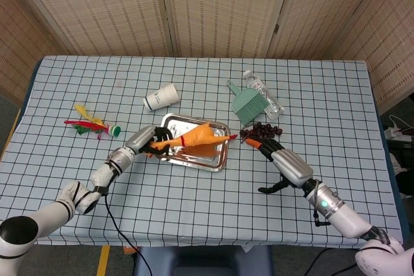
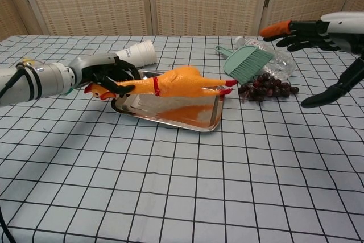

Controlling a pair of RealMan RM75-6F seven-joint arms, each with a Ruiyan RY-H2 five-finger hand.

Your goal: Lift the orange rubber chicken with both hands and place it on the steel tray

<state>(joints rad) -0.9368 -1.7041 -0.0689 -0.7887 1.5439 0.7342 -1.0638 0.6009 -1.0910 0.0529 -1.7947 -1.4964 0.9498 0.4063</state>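
Head view: orange rubber chicken [image 1: 197, 139] lying lengthwise over the steel tray [image 1: 220, 157] near the middle of the table [image 1: 323, 95], head end past the tray's left rim, red feet reaching past its right rim toward the dark grapes [image 1: 262, 132]. Left hand [image 1: 145, 141] at the tray's left rim, dark fingers wrapped around the chicken's neck, so gripping it. Right hand [image 1: 283, 163] well apart from the chicken, off the tray's right side toward the front edge, fingers spread and holding nothing, orange fingertip close to the grapes. White paper cup [image 1: 161, 97] on its side beyond the tray's far left corner; green brush [image 1: 249, 105] and clear bottle [image 1: 265, 94] beyond the grapes; feathered toy [image 1: 90, 125] toward the left edge. Chest view: chicken [image 2: 170, 83] across the tray [image 2: 165, 120], tray turned slightly with its left end flat on the checked cloth, chicken's head [image 2: 96, 90] hanging outside that end. Left hand [image 2: 105, 75] closed around the neck just behind the head. Right hand [image 2: 318, 32] high at the right edge, open, clear of chicken and tray, above the grapes [image 2: 266, 87] and brush [image 2: 248, 63].
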